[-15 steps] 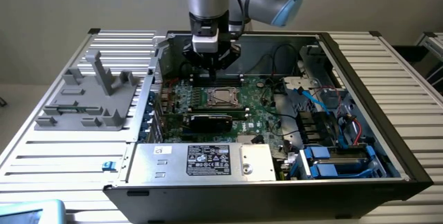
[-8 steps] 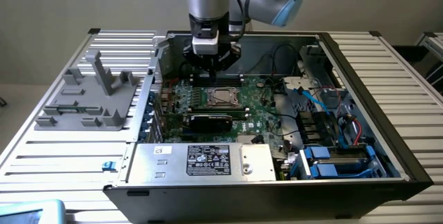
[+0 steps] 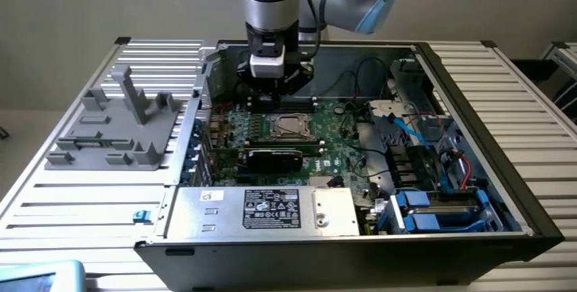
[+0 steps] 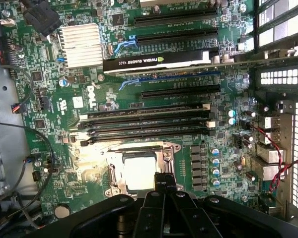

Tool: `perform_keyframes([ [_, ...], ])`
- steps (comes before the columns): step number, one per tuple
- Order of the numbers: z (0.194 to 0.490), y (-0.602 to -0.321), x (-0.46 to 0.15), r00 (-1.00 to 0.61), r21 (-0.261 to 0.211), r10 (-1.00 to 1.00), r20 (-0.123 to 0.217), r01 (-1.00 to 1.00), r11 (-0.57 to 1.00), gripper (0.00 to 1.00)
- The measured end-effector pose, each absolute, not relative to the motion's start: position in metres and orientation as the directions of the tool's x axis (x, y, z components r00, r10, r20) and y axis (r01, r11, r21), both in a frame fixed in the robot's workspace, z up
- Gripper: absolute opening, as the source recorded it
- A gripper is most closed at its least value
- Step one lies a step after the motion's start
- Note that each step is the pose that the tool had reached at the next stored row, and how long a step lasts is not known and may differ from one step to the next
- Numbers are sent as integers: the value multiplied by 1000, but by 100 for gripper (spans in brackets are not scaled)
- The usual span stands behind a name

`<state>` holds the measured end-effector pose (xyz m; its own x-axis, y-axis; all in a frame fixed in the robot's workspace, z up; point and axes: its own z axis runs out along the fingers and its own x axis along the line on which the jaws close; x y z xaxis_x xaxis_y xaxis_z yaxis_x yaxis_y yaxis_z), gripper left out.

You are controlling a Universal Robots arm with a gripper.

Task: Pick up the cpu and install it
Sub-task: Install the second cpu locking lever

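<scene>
Jaws closed, pinched together with nothing between them, tips sitting at the edge of the cpu. The cpu lies flat in the socket frame just under and beside the jaws, silver top up, frame arms around it; it looks seated already, so the install part seems done or nearly so, and the closed tips may be there to press or nudge it rather than grip, though contact can't be confirmed. In the exterior view the gripper hangs straight down inside the open pc case, right above the cpu on the motherboard. Just beyond the socket from the jaws run the ram slots, then the graphics card standing in its slot, further out the heatsink. Well away at the case's near end sits the labelled silver power supply. Outside the case on the slatted desk, at the exterior view's left, a grey fixture holds a green ram stick, likely where parts were staged.
</scene>
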<state>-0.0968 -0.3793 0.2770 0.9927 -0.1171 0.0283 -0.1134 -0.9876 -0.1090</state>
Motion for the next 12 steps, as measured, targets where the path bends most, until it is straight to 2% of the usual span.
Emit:
perform_keyframes([
  [4, 275, -385, -97, 993, -133, -118, 13, -115, -984, 11],
  [12, 268, -390, -97, 992, -138, -123, -8, -123, -983, 11],
])
